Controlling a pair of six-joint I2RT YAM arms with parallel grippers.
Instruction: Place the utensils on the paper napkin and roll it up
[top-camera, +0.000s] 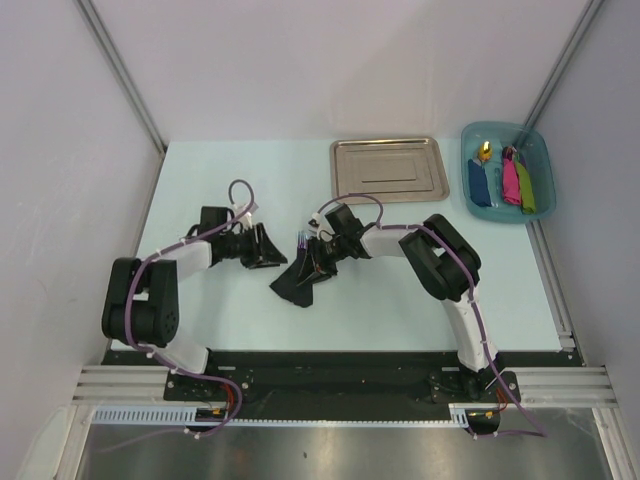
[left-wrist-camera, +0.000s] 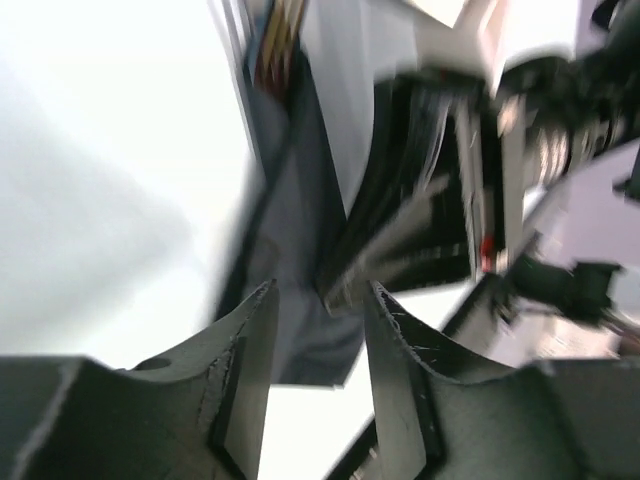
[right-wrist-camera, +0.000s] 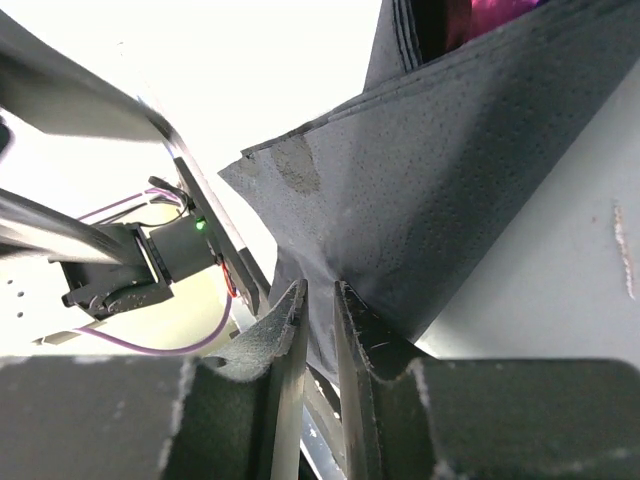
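The black paper napkin (top-camera: 295, 282) lies folded and partly lifted near the table's middle. In the right wrist view it (right-wrist-camera: 450, 170) forms a tent, with a purplish utensil handle (right-wrist-camera: 480, 15) showing inside the fold at the top. A purplish utensil end (top-camera: 303, 239) sticks out of the napkin in the top view. My right gripper (top-camera: 320, 255) (right-wrist-camera: 320, 285) is pinched on the napkin's edge. My left gripper (top-camera: 268, 250) (left-wrist-camera: 322, 288) is open just left of the napkin (left-wrist-camera: 300, 240), its jaws apart and empty. The left wrist view is blurred.
A shiny steel tray (top-camera: 390, 168) lies at the back centre. A teal bin (top-camera: 545, 175) at the back right holds blue, pink and green items. Grey walls close in on both sides. The two grippers are close together.
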